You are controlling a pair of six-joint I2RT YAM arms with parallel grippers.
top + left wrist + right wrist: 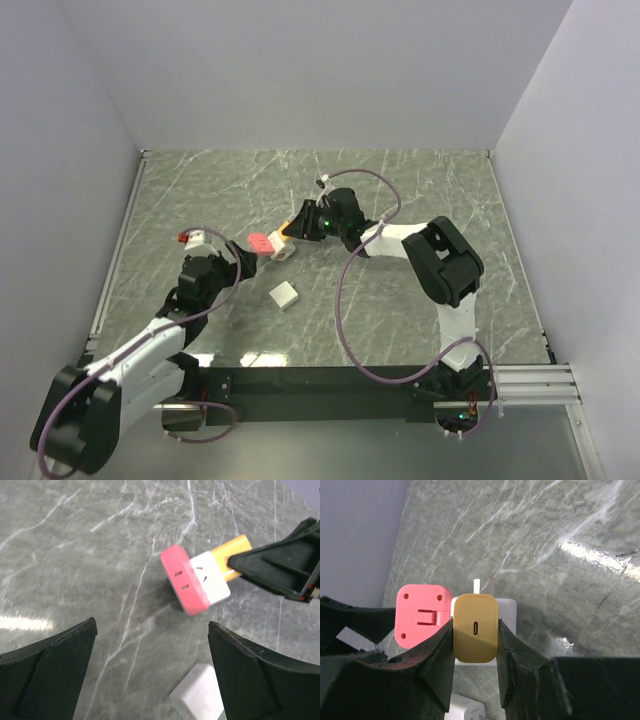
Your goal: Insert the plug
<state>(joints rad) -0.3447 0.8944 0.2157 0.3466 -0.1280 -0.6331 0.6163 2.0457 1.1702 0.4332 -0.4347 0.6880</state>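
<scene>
My right gripper [300, 229] is shut on a yellow plug [475, 628], also seen from above [288, 232]. The plug's front end meets a white socket block [212, 580] with a pink face [182, 580] that has slots in it. The block lies on the marble table, and I cannot tell how far the plug is seated. In the right wrist view the white block [507, 611] and the pink part [421, 616] sit behind the plug. Two metal prongs [477, 585] stick out past the block. My left gripper [152, 645] is open and empty, just short of the pink face [259, 243].
A white charger cube [284, 295] lies on the table near my left gripper's right finger; it also shows in the left wrist view [199, 696] and the right wrist view [465, 711]. A small red and white piece [191, 238] is part of the left wrist. White walls enclose the table.
</scene>
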